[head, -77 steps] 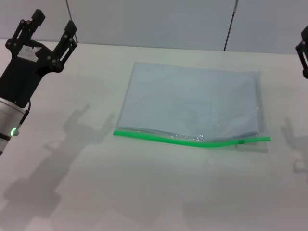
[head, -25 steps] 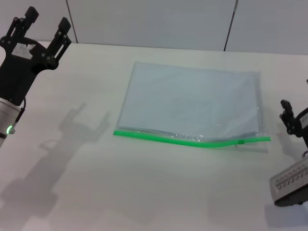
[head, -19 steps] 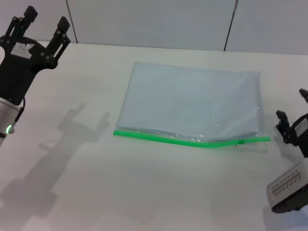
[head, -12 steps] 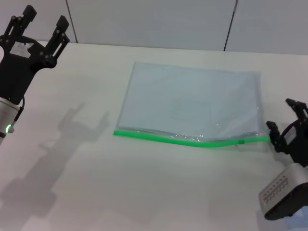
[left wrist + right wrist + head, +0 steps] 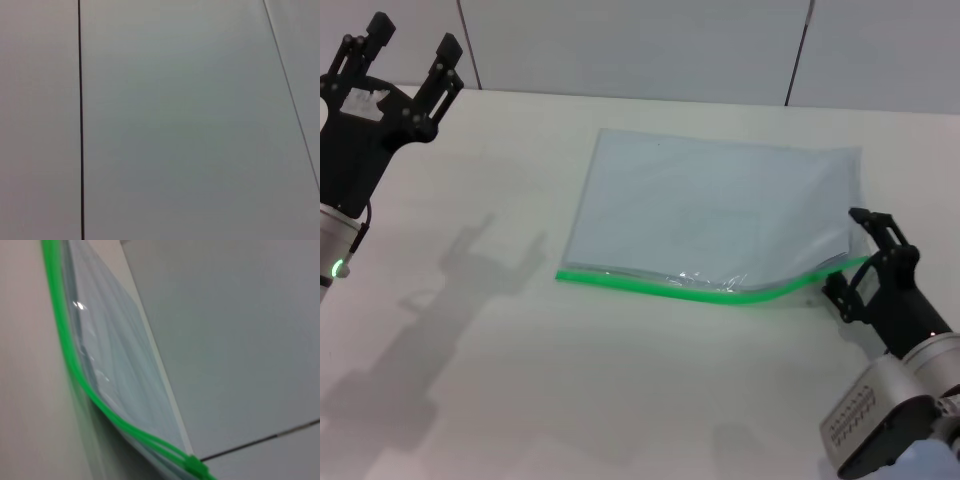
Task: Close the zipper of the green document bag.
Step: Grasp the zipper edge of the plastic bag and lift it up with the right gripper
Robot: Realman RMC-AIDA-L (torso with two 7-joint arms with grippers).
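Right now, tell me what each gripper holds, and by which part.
The right gripper is at the slider end of the zipper on the green document bag; it is open and not yet gripping. The left gripper is open and empty.

A pale cream worktop [image 5: 620,400] fills most of the head view, matte and evenly lit, with soft grey shadows lying across its left part. Behind its far edge stands a wall of light grey panels [image 5: 620,45], split by thin dark seams [image 5: 799,50], one upright, one slanted.
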